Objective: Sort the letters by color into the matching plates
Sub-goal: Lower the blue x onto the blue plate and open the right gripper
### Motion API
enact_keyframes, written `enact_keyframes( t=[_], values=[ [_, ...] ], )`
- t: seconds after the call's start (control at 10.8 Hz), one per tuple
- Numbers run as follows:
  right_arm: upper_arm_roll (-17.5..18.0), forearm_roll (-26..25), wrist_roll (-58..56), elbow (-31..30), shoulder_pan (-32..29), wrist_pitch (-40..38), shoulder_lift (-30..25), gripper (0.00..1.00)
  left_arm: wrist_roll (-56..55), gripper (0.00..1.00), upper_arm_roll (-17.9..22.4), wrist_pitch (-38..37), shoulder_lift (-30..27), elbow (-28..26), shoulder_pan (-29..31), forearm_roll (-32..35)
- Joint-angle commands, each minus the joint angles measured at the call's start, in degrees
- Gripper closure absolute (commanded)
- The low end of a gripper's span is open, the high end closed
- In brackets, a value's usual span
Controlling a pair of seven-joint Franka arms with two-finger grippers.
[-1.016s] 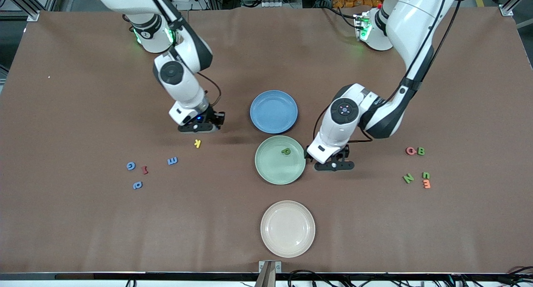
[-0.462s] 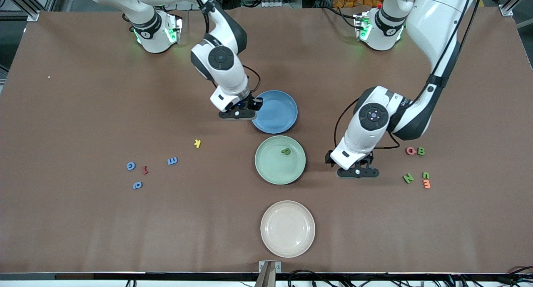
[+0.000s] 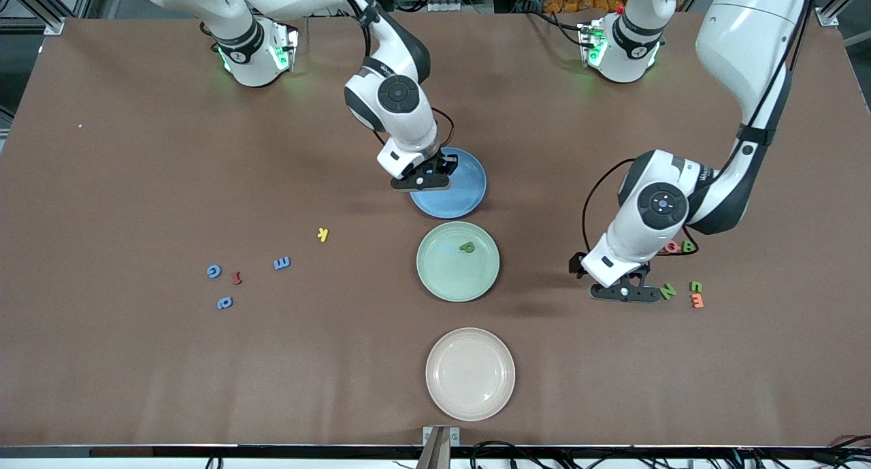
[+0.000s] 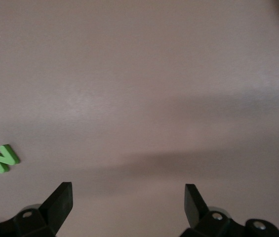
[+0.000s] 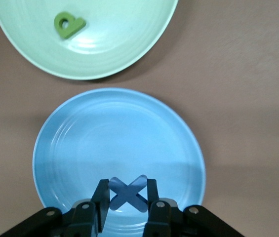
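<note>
Brown covering spreads over the surface [image 3: 136,149] in the front view; the right claw [image 3: 422,181] hangs over the rim of the blue plate [image 3: 463,190], clamped on a blue X; the left claw [image 3: 625,293] is well above bare surface just beside a green N [image 3: 667,291], spread wide with nothing in it; the green plate [image 3: 442,278] sits nearer the camera than the blue one and holds a green letter [image 3: 467,248]; a cream plate [image 3: 469,374] lies nearest the camera; three blue letters [image 3: 282,263] lie toward the right arm's end with a dark red letter [image 3: 236,277] among them and a yellow Y [image 3: 323,234] nearby; a second green letter [image 3: 696,286] touches an orange letter [image 3: 697,301] toward the left arm's end

Left wrist view: two dark fingers [image 4: 60,202] stand well apart over bare surface; the green N [image 4: 3,158] lies off to one side

Right wrist view: the blue X [image 5: 127,192] is pinched between the fingers [image 5: 99,197] above the blue plate [image 5: 80,148]; the green plate [image 5: 129,49] with its green letter [image 5: 68,24] lies just beside it
</note>
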Motion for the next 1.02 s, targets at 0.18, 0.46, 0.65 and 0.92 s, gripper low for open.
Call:
enact_keyframes(
  t=[0.18,0.46,0.65,0.92],
  values=[
    [-0.39,-0.57,5.63,3.05,2.24,-0.83,2.67,0.0,7.11,0.0,-1.27,-0.31,-0.75,-2.63,7.01,0.75],
    [-0.56,-0.66,5.19,2.87,1.54,-2.05,1.97,0.0,5.28,0.0,-1.18,0.31,0.39,-2.63,10.44,0.49],
    [-2.39,-0.83,5.19,2.78,0.32,-6.61,0.39,0.0,4.83,0.0,-1.18,1.97,1.71,-2.63,13.34,0.57],
    [-3.81,-4.86,3.36,2.96,-3.98,-7.6,-0.41,0.0,1.26,0.0,-1.1,2.68,1.89,-2.72,13.88,0.4]
  ],
)
